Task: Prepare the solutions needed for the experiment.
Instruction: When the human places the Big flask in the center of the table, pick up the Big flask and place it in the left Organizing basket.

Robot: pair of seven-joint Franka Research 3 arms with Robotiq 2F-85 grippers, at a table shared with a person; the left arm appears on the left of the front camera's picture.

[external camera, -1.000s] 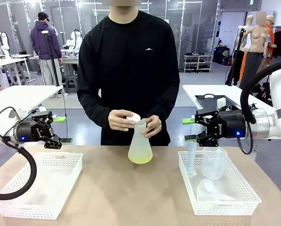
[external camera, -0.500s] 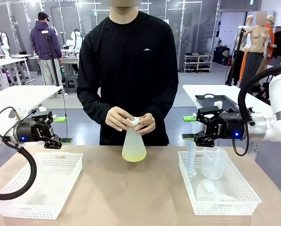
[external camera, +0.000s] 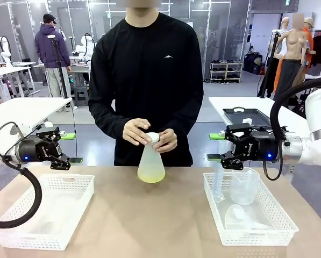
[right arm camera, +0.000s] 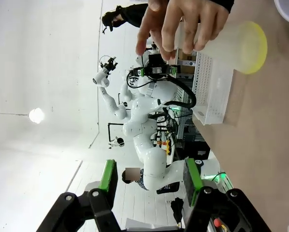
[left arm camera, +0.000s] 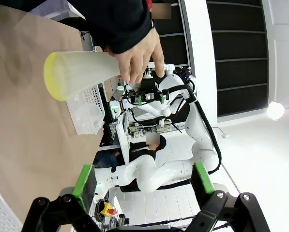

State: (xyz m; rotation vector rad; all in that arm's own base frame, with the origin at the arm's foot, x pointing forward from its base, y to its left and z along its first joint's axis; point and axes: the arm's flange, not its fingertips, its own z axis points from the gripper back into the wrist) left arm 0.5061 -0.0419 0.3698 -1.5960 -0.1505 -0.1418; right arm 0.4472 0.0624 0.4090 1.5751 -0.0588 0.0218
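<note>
A: While the flask (external camera: 150,161) is being logged, where is the solution (external camera: 150,176) to be marked?

B: At the flask bottom, as a shallow pale yellow-green layer. The flask is found at the far middle of the table (external camera: 149,220), upright, right in front of the person.

A: Held how?

B: The neck is gripped from one side by one hand (external camera: 134,131) and from the other side by the other hand (external camera: 165,141). A white stopper (external camera: 154,137) is seen at the mouth, between the fingers. The base is raised off the table.

A: Left gripper (external camera: 71,148)?

B: Jaws spread wide, nothing between them. It is held above the far edge of the left basket (external camera: 20,236), pointed toward the table middle, well apart from the flask.

A: Right gripper (external camera: 214,147)?

B: Fingers apart too, nothing clamped. It is held over the far end of the right basket (external camera: 257,238), facing the flask, well apart from it.

A: Basket contents?

B: A beaker (external camera: 245,185), a graduated cylinder (external camera: 218,180) and a funnel (external camera: 236,217) are noted in the right basket.
</note>
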